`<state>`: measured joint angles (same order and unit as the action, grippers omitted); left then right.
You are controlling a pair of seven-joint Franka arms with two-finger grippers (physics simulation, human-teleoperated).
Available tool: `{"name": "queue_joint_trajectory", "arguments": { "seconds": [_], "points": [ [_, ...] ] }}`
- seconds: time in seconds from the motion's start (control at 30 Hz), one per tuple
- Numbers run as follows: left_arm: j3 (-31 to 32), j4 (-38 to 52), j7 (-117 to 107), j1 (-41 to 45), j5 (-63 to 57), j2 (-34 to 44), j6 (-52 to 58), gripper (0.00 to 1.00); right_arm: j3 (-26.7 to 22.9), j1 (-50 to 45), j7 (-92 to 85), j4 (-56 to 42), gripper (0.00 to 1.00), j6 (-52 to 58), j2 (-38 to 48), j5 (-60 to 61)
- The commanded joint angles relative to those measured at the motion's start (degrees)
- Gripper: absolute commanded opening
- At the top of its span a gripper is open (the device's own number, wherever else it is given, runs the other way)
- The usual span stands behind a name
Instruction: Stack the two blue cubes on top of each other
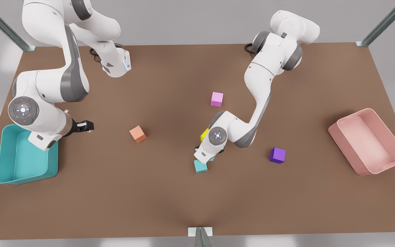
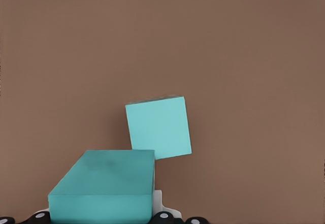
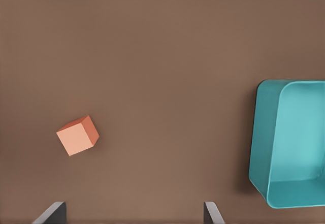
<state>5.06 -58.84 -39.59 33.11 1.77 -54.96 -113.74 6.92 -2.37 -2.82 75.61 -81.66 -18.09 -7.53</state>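
Left gripper (image 1: 207, 157) is sitting low near the middle of the tabletop (image 1: 170, 199), mostly hidden under its own wrist in the front view. In the left wrist view its fingers (image 2: 157, 203) are clamped on one blue cube (image 2: 109, 183), which is sitting right between them and is held clear of the surface. A sliver of that held cube (image 1: 211, 159) is peeking out beside the wrist in the front view.

Second blue cube (image 1: 200, 166) is lying flat on the tabletop, at roughly 7 o'clock from the left wrist in the front view. In the left wrist view it (image 2: 158, 127) is lying just beyond the held cube's far corner, partly overlapped by it, rotated a little against it. Not lined up under the held cube; cannot tell whether the two are touching.

Right gripper (image 1: 87, 126) is hanging over the tabletop at the front view's left, next to the teal bin (image 1: 9, 161), waiting. Its fingers (image 3: 51, 214) are apart with nothing between them; the orange cube (image 3: 77, 135) is lying well ahead of them.

Other stuff: yellow cube (image 1: 204, 134) tucked behind the left arm's wrist, pink cube (image 1: 217, 99) at 12 o'clock from it, purple cube (image 1: 277, 155) at 3 o'clock, pink bin (image 1: 386, 164) at the far right of the front view.
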Motion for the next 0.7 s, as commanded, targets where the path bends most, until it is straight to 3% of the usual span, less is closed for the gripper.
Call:
{"name": "queue_joint_trajectory", "arguments": {
  "seconds": [0.0, 0.27, 0.57, 0.6, 0.67],
  "points": [
    [0.0, 1.3, -21.3, 0.2, 0.3, 0.0, -1.9, 0.6, -0.1, 0.0, -1.2, 0.0, 1.0, -0.1, 0.1, 0.1],
    [-0.5, 5.6, -21.0, 0.3, 0.3, -3.8, -11.0, 0.6, 0.0, 0.1, -1.2, 0.2, 1.0, -0.1, 0.1, 0.1],
    [-0.5, 5.1, -21.1, 0.2, 0.3, -4.2, -10.7, 0.61, -0.1, 0.0, -1.1, 0.2, 1.0, -0.1, 0.1, 0.1],
    [-0.5, 5.1, -21.1, 0.2, 0.3, -4.2, -10.6, 0.64, -0.1, 0.0, -1.1, 0.2, 1.0, -0.1, -0.1, 0.1],
    [-0.5, 5.1, -21.1, 0.2, 0.3, -4.3, -10.6, 1.0, -0.1, 0.0, -1.2, 0.2, 1.0, -0.1, -0.2, 0.1]
  ]
}}
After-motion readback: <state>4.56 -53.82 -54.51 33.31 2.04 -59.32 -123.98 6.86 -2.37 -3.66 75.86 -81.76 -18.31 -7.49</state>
